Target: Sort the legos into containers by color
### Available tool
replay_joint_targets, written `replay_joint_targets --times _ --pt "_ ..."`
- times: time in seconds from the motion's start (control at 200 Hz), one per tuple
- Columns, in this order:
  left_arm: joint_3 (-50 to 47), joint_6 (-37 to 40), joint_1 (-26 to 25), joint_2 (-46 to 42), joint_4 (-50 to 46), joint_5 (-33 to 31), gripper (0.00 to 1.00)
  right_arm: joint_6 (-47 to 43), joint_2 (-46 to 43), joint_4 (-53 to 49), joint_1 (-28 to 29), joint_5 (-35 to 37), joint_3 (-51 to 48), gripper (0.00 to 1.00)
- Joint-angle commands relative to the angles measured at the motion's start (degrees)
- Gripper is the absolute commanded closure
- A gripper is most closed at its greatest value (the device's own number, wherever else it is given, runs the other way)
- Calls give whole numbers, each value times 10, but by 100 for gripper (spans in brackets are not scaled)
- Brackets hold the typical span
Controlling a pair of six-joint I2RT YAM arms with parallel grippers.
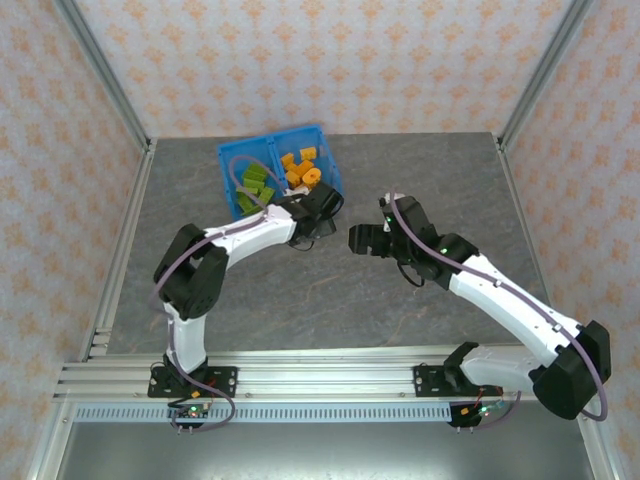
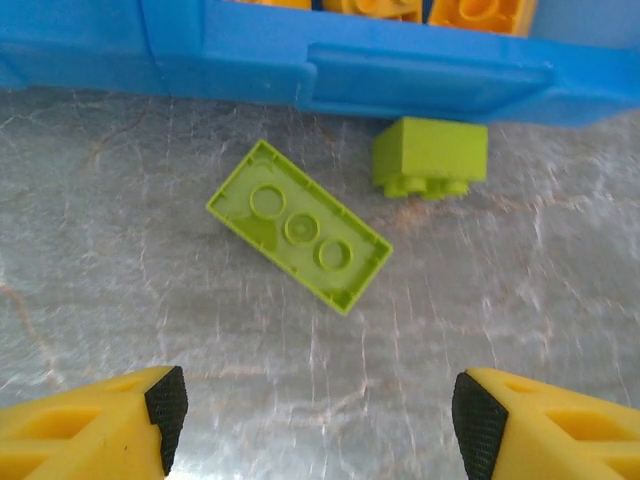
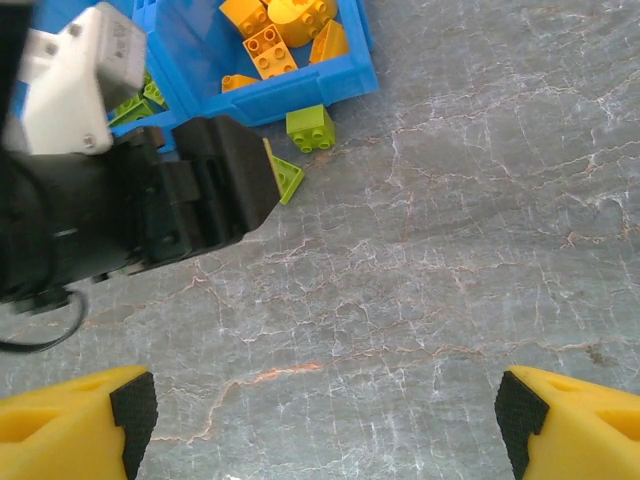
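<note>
At the far side of the grey surface (image 1: pixel 300 300), left of centre: blue bin (image 1: pixel 228 170), turned at a slight angle, split by a middle wall into two compartments. In the left compartment, green bricks (image 1: pixel 255 185); in the right, orange bricks (image 1: pixel 300 168).

Just outside the bin's near wall, on the bare surface: two loose green pieces. Long green brick (image 2: pixel 298 225), flipped hollow side up with three round tubes showing, lying skewed to the wall and apart from it. Small green brick (image 2: pixel 430 155), right against the wall or nearly so, possibly tipped on its side with studs pointing away from the bin; hard to tell from the left wrist view. Close to each other, not touching.

Left gripper (image 1: pixel 322 205): reaches in beside the bin's near wall and hovers close to the long green brick. Released, yellow fingers (image 2: pixel 110 425) spread wide with black pads facing inward; grasps nothing, the long green brick lying ahead of the fingertips.

Right gripper (image 1: pixel 362 240): hangs over bare surface near the middle, just right of the left gripper and pointed toward it. Also released, jaws standing well apart with only surface between them. From the right wrist: small green brick beside the bin's wall, long green brick half hidden behind the left gripper's dark body.
</note>
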Motion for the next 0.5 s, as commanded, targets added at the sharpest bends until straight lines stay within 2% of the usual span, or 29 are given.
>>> replay_joint_targets --times 0.0,0.185,0.495 --pt "53 -54 0 32 -33 -60 26 4 -20 -15 -2 20 -10 10" --pt "89 -83 10 71 -63 -103 27 5 -21 -7 -2 24 -15 10" --pt "91 -64 37 115 -34 -29 29 3 -21 -4 -2 26 -14 10"
